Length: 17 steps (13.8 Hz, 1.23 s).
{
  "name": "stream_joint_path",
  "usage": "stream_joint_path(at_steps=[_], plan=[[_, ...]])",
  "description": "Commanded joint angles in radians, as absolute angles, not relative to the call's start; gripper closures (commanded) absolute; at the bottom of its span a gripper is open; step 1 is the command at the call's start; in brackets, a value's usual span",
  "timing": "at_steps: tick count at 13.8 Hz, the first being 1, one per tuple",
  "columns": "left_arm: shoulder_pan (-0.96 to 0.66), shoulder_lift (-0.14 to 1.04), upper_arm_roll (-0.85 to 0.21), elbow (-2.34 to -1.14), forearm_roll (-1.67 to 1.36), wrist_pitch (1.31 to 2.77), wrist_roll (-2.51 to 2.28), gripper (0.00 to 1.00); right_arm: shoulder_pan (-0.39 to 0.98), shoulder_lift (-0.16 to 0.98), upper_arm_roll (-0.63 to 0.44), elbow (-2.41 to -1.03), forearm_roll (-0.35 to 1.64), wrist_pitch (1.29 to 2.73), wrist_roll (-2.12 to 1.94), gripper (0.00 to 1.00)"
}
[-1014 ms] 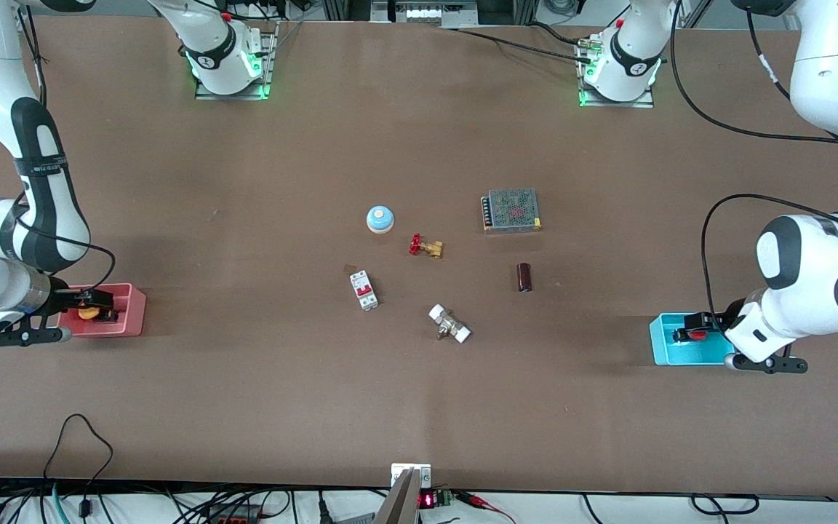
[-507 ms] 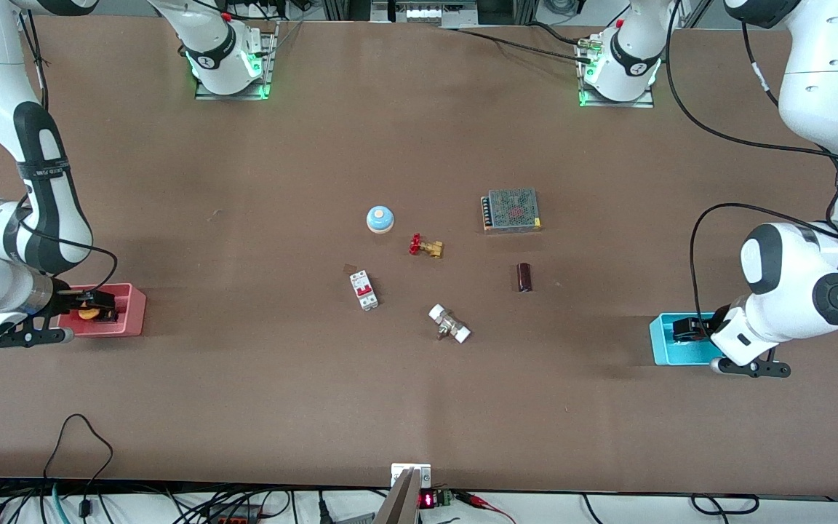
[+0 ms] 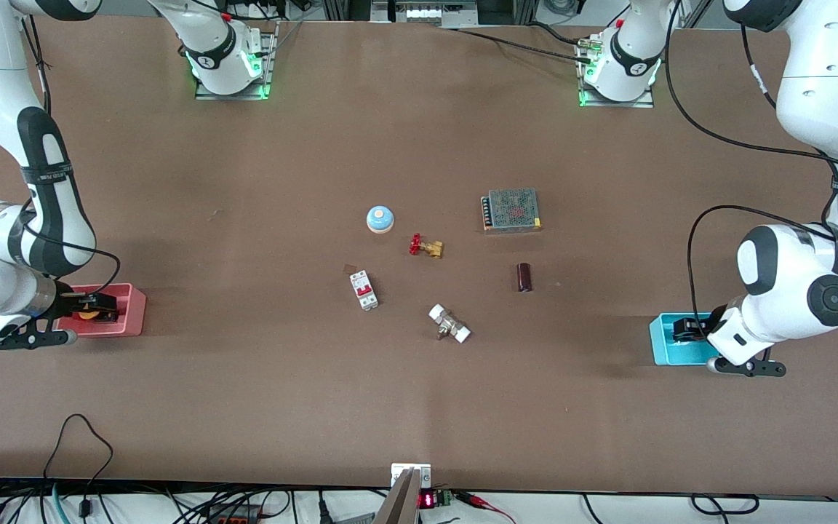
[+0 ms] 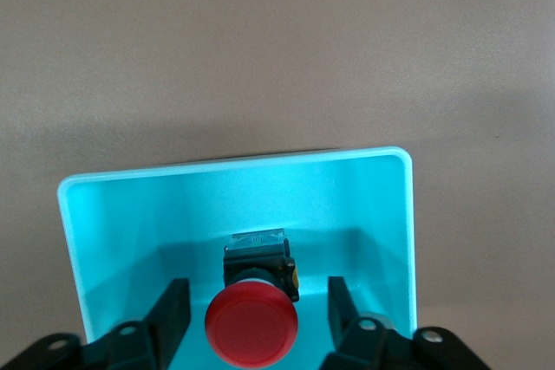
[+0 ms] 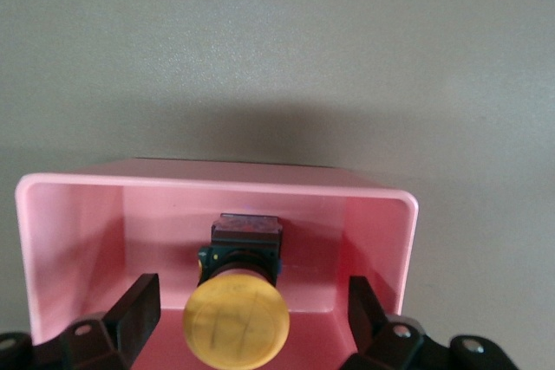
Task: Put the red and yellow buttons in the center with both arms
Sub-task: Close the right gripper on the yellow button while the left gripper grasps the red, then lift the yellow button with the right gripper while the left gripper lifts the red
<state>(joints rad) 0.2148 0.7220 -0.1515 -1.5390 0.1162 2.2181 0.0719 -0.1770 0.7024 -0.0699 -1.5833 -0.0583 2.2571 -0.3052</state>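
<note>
The left gripper (image 4: 253,314) hung wide open around the red button (image 4: 252,324) in the blue bin (image 4: 408,240). The right gripper (image 5: 247,314) was wide open around the yellow button (image 5: 236,325) in the pink bin (image 5: 408,249). A finger could bump a bin wall, or a round cap could slip out when squeezed.

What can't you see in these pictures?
- Front view: the red button, inside the cyan bin, is hidden by the left claw.
- Front view: the yellow button is mostly covered by the right claw in the pink bin.
- Both wrist views: the claws' bodies are cut off by the picture edge.
</note>
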Motion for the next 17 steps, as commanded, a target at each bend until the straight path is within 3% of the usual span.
stream_joint_path(at_steps=[1,12,15,17], plan=[[0.219,0.707,-0.147,-1.566,0.14,2.224,0.071,0.34,-0.183,0.718,-0.061,-1.559,-0.057,2.256,-0.321,0.21],[0.221,0.672,-0.147,-1.551,0.14,2.169,0.067,0.59,-0.179,0.715,-0.061,-1.551,-0.058,2.255,-0.324,0.67],[0.213,0.623,-0.149,-1.549,0.14,2.145,0.066,0.62,-0.175,0.701,-0.061,-1.548,-0.061,2.241,-0.324,0.69],[0.212,0.595,-0.156,-1.548,0.14,2.122,0.066,0.64,-0.175,0.654,-0.061,-1.546,-0.061,2.154,-0.319,0.69]])
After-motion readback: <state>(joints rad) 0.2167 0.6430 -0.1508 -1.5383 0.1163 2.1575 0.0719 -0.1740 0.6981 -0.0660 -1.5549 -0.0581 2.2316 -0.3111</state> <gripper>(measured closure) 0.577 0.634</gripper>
